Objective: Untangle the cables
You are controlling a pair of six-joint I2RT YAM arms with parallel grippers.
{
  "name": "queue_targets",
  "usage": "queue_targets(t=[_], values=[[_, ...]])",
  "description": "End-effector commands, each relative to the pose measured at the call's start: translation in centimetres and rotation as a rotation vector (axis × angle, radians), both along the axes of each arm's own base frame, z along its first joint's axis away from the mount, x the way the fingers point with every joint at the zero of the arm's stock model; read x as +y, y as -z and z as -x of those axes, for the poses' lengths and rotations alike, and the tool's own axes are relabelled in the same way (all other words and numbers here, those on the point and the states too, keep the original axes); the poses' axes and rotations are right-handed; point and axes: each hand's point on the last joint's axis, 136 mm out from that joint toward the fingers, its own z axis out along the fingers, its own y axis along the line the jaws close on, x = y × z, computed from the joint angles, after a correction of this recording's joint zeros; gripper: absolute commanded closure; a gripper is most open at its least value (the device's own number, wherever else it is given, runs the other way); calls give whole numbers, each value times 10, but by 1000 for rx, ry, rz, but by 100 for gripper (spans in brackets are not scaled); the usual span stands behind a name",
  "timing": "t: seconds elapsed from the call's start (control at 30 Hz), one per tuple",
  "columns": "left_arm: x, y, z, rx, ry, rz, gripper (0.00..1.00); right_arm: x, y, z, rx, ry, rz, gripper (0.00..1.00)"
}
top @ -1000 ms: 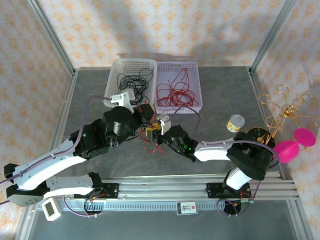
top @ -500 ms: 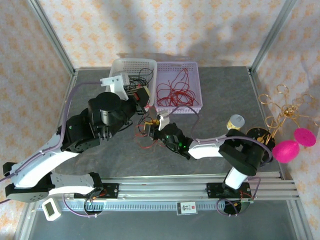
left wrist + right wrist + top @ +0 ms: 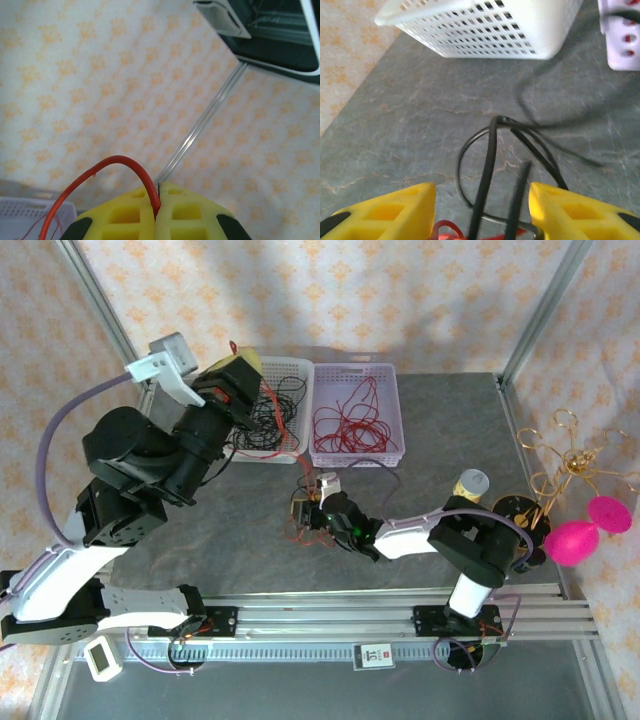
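While the right gripper [image 3: 308, 508] has stayed low at the centre of the top view, the left gripper [image 3: 236, 370] has lifted away from it over the last second, up past the white basket [image 3: 292, 363] to the upper left. Its yellow fingers [image 3: 125, 215] are pressed together on a red cable [image 3: 107, 167], which arches out of the seam between them. The right jaws stand apart, straddling black cables [image 3: 488, 160] of the bundle [image 3: 298, 528] on the table [image 3: 450, 430]. That lift suggests one red strand is being drawn free, probably bound for the lavender basket [image 3: 356, 368] of red cables.
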Motion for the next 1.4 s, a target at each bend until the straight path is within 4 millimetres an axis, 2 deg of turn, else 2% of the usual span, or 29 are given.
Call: queue_targets(t=[0.0, 0.13, 0.27, 0.47, 0.73, 0.8, 0.93, 1.07, 1.2, 1.27, 1.37], values=[[18, -35, 12, -102, -26, 63, 100, -14, 3, 1, 38, 54, 5, 48], [25, -48, 15, -142, -53, 56, 100, -17, 2, 4, 58, 63, -10, 48], [27, -51, 12, -150, -86, 34, 100, -18, -9, 8, 59, 50, -20, 46], [23, -51, 12, -154, -77, 25, 100, -18, -53, 20, -30, -55, -20, 39], [15, -42, 9, -140, -61, -3, 100, -34, -131, 39, -210, -153, -22, 30], [14, -40, 9, -137, -58, -8, 100, -39, -163, 45, -279, -175, -47, 28], [9, -35, 7, -125, -45, -13, 100, -40, -208, 49, -367, -213, -46, 27], [-1, -24, 4, -103, -18, -20, 100, -40, -268, 41, -467, -212, -71, 24], [-20, -4, -3, -61, 22, -43, 100, -35, -325, 36, -597, -290, -119, 21], [-29, 6, -6, -39, 42, -57, 100, -27, -341, 35, -659, -358, -110, 22], [-38, 18, -9, -10, 62, -69, 100, -13, -350, 30, -721, -439, -80, 22]])
